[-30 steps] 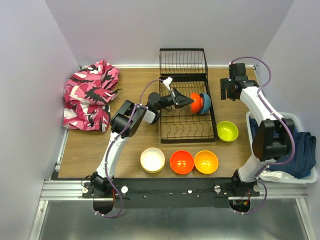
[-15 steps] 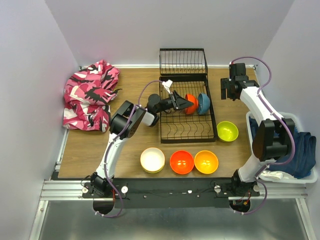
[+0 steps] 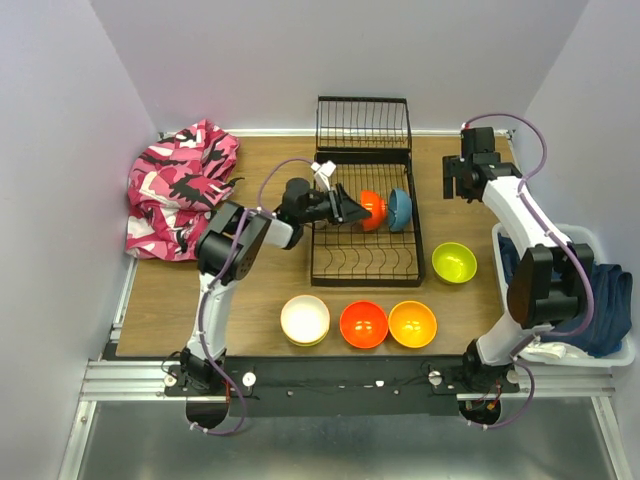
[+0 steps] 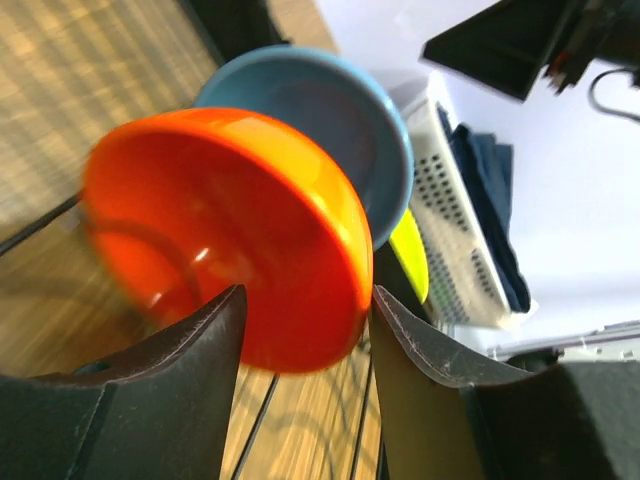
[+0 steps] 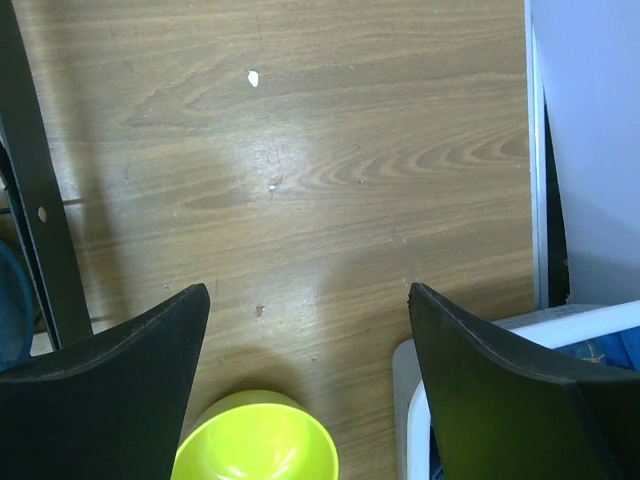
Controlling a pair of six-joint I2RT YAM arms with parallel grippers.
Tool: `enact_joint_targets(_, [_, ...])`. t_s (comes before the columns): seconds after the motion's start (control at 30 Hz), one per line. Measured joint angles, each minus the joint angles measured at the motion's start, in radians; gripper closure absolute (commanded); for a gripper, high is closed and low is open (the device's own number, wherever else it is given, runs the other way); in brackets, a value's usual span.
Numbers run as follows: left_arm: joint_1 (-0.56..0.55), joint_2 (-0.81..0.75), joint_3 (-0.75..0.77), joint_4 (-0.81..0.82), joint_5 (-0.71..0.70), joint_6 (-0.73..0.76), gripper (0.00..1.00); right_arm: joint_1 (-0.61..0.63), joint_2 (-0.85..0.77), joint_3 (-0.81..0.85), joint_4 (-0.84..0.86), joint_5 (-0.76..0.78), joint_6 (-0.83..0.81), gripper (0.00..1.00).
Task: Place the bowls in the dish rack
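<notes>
The black wire dish rack point(image 3: 364, 268) lies at mid-table with its flap point(image 3: 364, 124) raised at the far end. A blue bowl point(image 3: 400, 208) stands on edge in it, also seen in the left wrist view point(image 4: 330, 110). My left gripper point(image 3: 357, 209) point(image 4: 305, 295) is letting go of an orange-red bowl point(image 3: 373, 208) point(image 4: 220, 240), on edge over the rack just left of the blue bowl. A lime green bowl point(image 3: 454, 262) point(image 5: 255, 440) sits right of the rack. Cream-white point(image 3: 305, 319), red point(image 3: 364, 324) and orange point(image 3: 412, 323) bowls sit in a row in front. My right gripper point(image 3: 460, 186) point(image 5: 308, 290) is open and empty above bare table.
A pink camouflage cloth point(image 3: 180, 190) is heaped at the far left. A white basket point(image 3: 562, 232) holding blue cloth point(image 3: 600, 300) stands at the right edge, its corner in the right wrist view point(image 5: 470, 350). The rack's side bar point(image 5: 35, 200) runs along that view's left.
My left gripper has drawn back to the left with the orange-red bowl, parting it from the blue bowl. The rack has slid slightly left. The right arm has barely moved.
</notes>
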Motion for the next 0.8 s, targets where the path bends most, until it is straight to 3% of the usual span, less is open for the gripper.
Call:
enact_joint_targets(0.3, [0.096, -0.112, -0.063, -0.153, 0.092, 0.147, 0.36, 0.000, -0.055, -0.050, 0.017, 0.000, 0.005, 0.11])
enact_joint_targets(0.8, [0.010, -0.121, 0.029, -0.250, 0.179, 0.225, 0.38, 0.000, -0.114, -0.116, 0.027, -0.001, 0.006, 0.11])
